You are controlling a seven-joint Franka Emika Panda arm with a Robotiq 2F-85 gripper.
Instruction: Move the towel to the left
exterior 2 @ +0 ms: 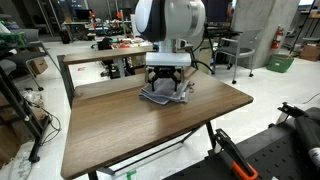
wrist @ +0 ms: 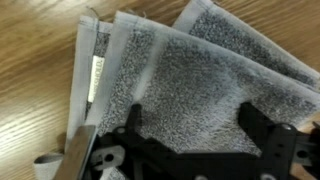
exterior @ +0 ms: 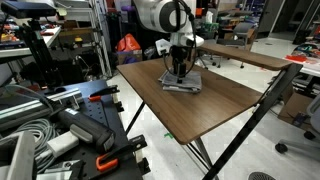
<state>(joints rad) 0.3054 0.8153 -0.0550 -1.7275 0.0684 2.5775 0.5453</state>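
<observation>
**End effector (wrist: 190, 128) spread wide over the towel (wrist: 170, 70)**

In the wrist view the two black fingers (wrist: 131, 122) stand far apart, with only grey pile between them. The end effector holds nothing. Both exterior views show it low over the towel (exterior: 183, 85) (exterior 2: 165, 96), though whether the fingers press into the cloth cannot be told.

The towel lies folded in loose layers with a white label (wrist: 96, 78) at one edge. It sits toward the far side of the table (exterior 2: 120, 135).

To shift it well, the fingers should probably sink into the thick middle and close on a firm pinch of several layers. The arm can then carry the towel low toward the robot's left so it does not unfold.

The table (exterior: 215, 112) is brown wood grain and bare around the towel. The room is a busy workshop, with cables (exterior: 30, 135) in front and a fire extinguisher (exterior 2: 278, 40) by the wall.
</observation>
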